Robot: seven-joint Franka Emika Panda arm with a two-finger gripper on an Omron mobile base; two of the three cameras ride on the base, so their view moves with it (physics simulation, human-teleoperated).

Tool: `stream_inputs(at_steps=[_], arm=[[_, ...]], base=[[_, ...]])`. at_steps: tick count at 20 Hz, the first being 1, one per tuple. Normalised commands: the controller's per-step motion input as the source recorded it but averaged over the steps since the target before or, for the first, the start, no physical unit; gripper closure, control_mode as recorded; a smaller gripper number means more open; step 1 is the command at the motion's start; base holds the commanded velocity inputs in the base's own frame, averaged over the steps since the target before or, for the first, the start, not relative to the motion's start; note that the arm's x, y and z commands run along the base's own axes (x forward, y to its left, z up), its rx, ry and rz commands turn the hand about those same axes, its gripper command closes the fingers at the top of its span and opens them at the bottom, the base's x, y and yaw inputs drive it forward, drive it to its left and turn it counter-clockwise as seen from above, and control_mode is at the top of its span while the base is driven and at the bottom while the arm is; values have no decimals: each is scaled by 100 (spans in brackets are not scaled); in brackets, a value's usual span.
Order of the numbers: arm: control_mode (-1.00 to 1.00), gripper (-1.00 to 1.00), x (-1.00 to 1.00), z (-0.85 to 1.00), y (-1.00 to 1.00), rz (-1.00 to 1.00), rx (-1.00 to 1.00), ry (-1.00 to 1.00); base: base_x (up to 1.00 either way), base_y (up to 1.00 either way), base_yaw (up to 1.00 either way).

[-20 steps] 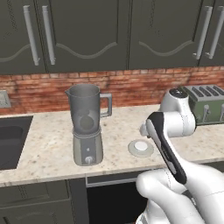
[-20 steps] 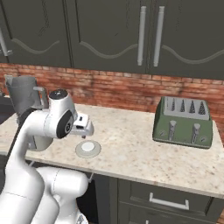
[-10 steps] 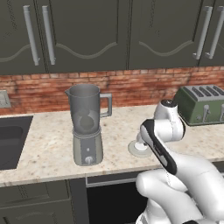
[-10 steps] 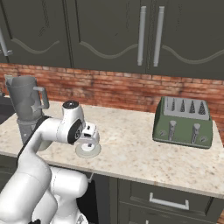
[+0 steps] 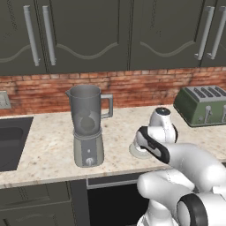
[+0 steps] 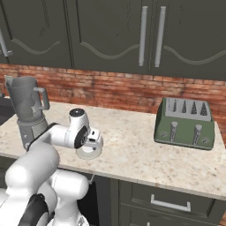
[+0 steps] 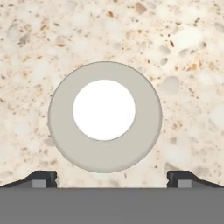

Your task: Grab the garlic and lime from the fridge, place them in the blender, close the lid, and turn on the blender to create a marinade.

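Pale lid (image 7: 105, 117) lies flat beneath open end effector (image 7: 112, 178).

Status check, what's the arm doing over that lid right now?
Gripper open, fingers spread wide, poised straight above the lid. Lid flat on the counter, untouched. Blender to the left, jug uncovered. Nothing in the way.

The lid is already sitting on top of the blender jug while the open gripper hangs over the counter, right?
Not quite. The lid lies flat on the counter, beside the blender, whose jug mouth is uncovered in the left base view. The hand view shows the open gripper hanging directly above the lid.
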Motion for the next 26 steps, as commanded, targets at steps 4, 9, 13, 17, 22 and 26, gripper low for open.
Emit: stream_inputs(at_steps=[4,9,13,17,22,26], arm=[[-100,-100,33,-26,0,0,0,0],[-100,-100,6,-17,0,0,0,0],[-100,-100,-1,-11,4,0,0,-1],[-100,-100,0,-11,11,0,0,-2],[-100,-100,0,-11,17,0,0,-2],[-100,-100,2,-21,1,0,0,0]], base=[[0,0,0],[0,0,0],[0,0,0],[0,0,0],[0,0,0],[0,0,0]])
